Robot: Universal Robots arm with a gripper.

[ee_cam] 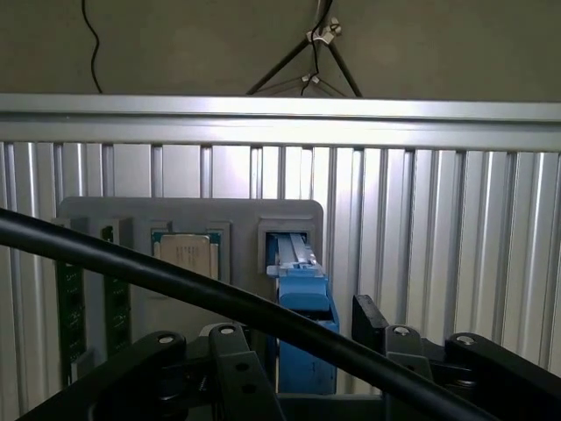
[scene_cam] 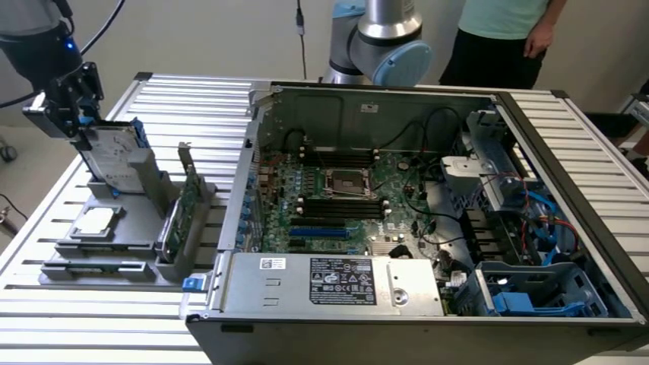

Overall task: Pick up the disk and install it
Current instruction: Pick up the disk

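Wide-open, empty black robot hand (scene_cam: 75,115) straddles the upright silver-grey disk (scene_cam: 114,152) in its blue plastic carrier (ee_cam: 302,303); it should centre on the carrier's edges and close squarely.

Slatted metal table (scene_cam: 598,152) before a pale wall (scene_cam: 213,34).

My desk (scene_cam: 102,327) is a metal top made of long silver slats with narrow grooves between them. Two things rest directly on it. At the exterior view's left a grey holder (scene_cam: 76,247) with several slots and pockets sits flat on the slats. Just beside it, toward the exterior view's right, a big open computer case (scene_cam: 345,114) lies on its side. I cannot tell whether the two touch.
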